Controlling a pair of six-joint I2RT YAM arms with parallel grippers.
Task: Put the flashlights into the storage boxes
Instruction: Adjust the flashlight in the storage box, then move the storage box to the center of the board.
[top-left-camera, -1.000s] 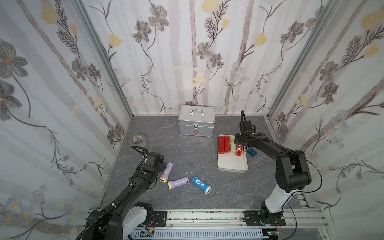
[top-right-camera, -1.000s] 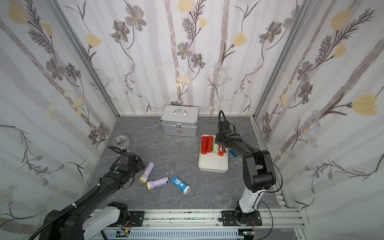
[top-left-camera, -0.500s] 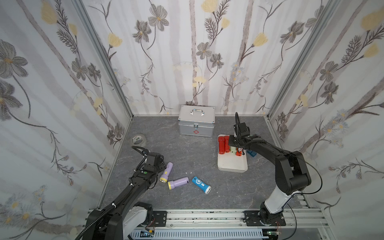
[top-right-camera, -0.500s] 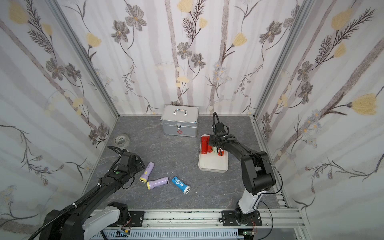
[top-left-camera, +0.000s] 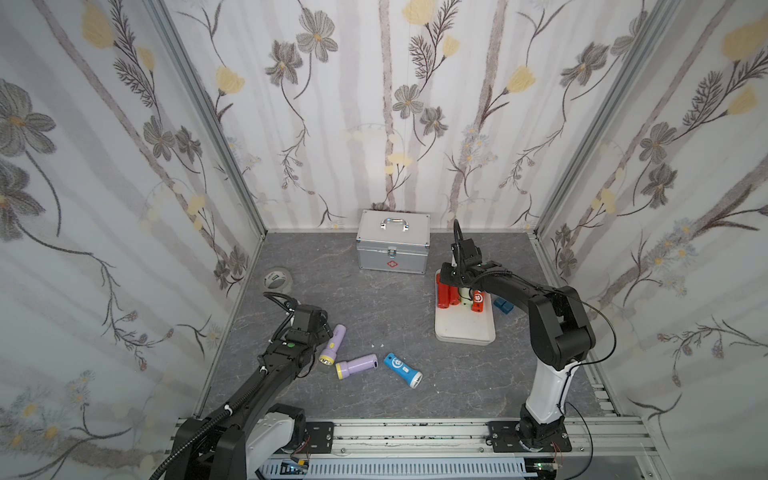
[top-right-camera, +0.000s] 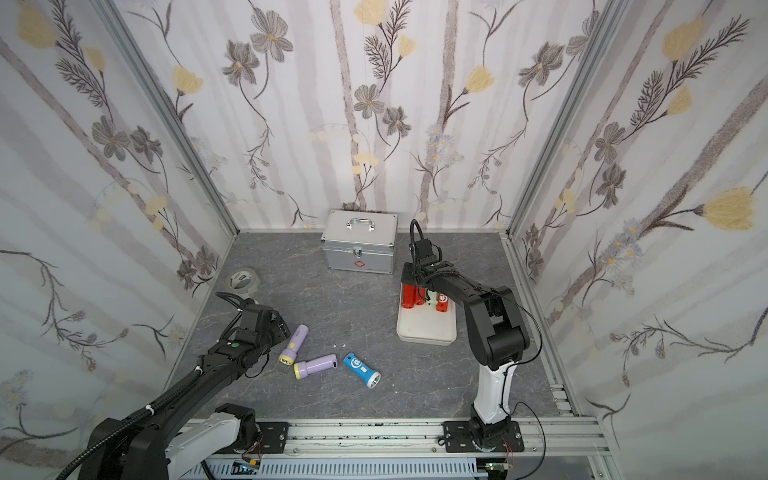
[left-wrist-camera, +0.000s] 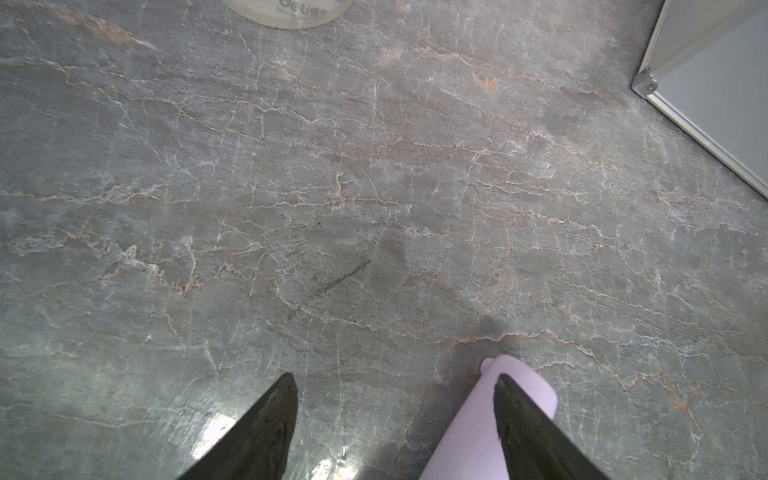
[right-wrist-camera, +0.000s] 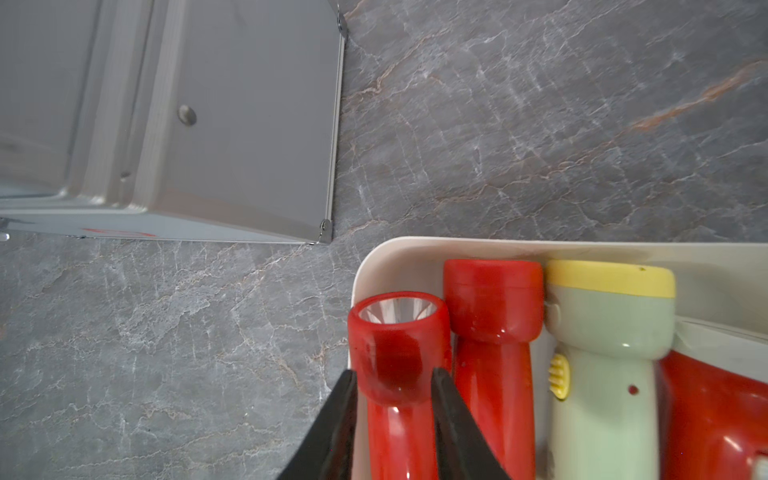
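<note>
Grey marbled tabletop (top-left-camera: 374, 307), silver case (top-left-camera: 392, 245), tape roll (top-left-camera: 277, 279), white tray (top-left-camera: 463, 328) (part-filled), blue flashlight (top-left-camera: 402, 369), two lilac flashlights (top-left-camera: 332, 345) (top-left-camera: 358, 365)

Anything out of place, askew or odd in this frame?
A small dark blue object lies on the table beside the white tray; I cannot tell what it is. The red flashlight between the fingers of the right gripper looks tilted, head raised over the tray's rim. Tiny white specks dot the table's middle.
</note>
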